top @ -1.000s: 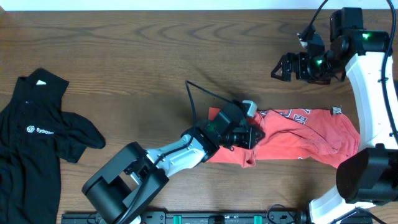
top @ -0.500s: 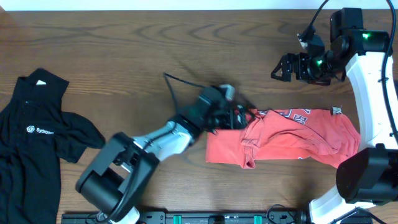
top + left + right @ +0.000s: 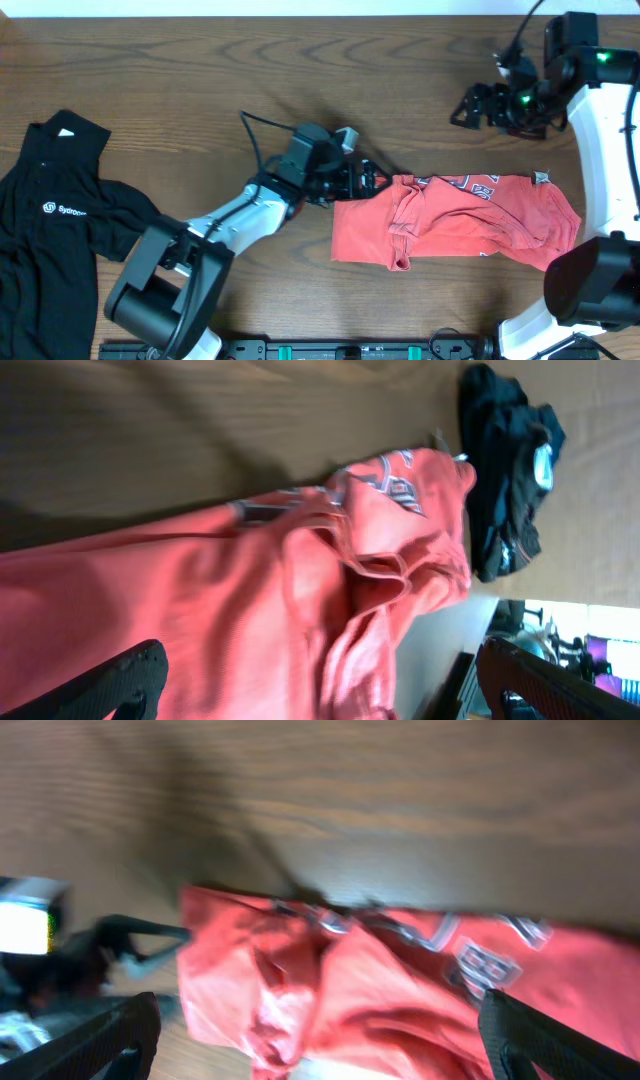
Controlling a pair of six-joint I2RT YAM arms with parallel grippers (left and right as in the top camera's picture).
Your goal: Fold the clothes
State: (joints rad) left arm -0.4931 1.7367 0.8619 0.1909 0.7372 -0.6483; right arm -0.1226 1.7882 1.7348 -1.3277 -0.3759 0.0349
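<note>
The coral-red T-shirt (image 3: 470, 222) lies crumpled in a long band on the table right of centre, its white lettering (image 3: 478, 187) along the far edge. It fills the lower left wrist view (image 3: 250, 590) and the right wrist view (image 3: 420, 990). My left gripper (image 3: 378, 180) hovers open at the shirt's upper left corner, with nothing between its fingers (image 3: 130, 678). My right gripper (image 3: 468, 106) stands open well beyond the shirt's far edge, holding nothing (image 3: 320, 1055). The black collared shirt (image 3: 55, 225) with its small white logo lies spread at the far left.
Bare wooden table (image 3: 200, 70) stretches between the two garments and along the far side. A thin black cable (image 3: 262, 140) loops up from the left wrist. A dark rail (image 3: 300, 350) runs along the table's front edge.
My left gripper opened and let go of the red shirt, then drew back up and to the left off the cloth. The right arm shifted slightly right.
</note>
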